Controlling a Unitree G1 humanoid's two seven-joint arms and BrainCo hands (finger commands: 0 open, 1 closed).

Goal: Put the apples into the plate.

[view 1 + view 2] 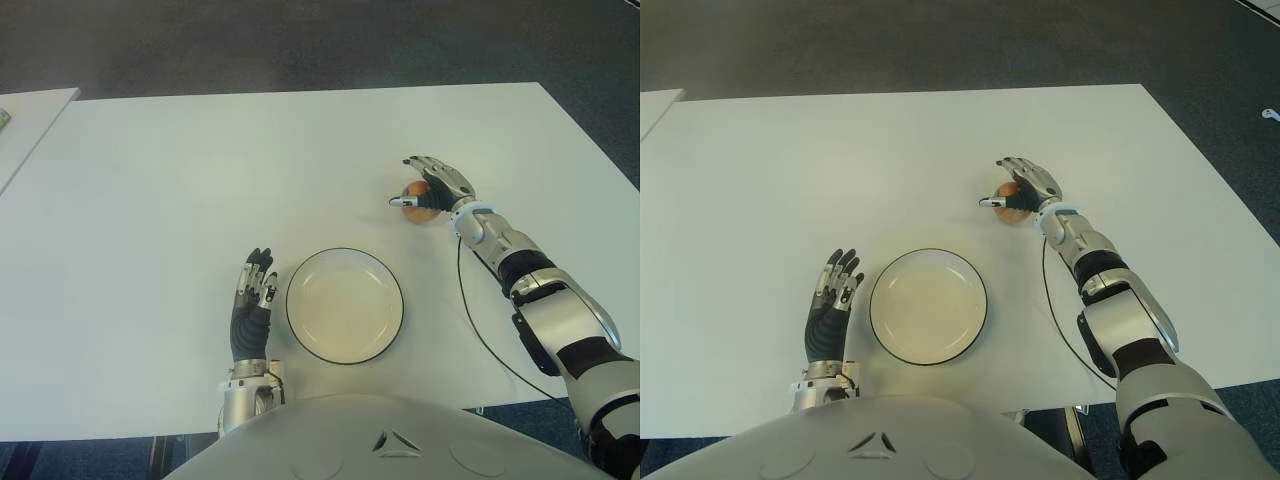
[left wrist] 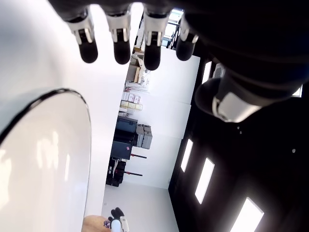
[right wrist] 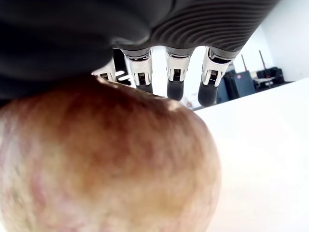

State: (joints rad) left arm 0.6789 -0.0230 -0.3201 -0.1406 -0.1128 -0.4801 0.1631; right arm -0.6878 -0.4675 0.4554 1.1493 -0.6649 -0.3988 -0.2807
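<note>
Right now your right hand (image 1: 432, 190) is cupping over the apple (image 1: 421, 201) on the tabletop (image 1: 150, 180), fingers draped but not visibly clamped, ready to carry it to the empty plate (image 1: 345, 305), while your left hand (image 1: 252, 300) is held above the tabletop with fingers extended, holding nothing, just left of the plate.

The counter (image 1: 150, 200) is a smooth, matt white surface. The plate (image 1: 345, 305) looks like glazed ceramic, cream with a thin dark rim, and its gloss shows in the left wrist view. The apple (image 3: 101, 164) has a smooth, mottled red-and-yellow skin with a slight sheen. The right hand (image 1: 432, 185) and left hand (image 1: 252, 300) combine silvery metal-looking knuckle parts with matt black fingertips (image 2: 88, 50), possibly rubber. Beyond the counter, the floor (image 1: 300, 40) looks like dark, rough carpet.
</note>
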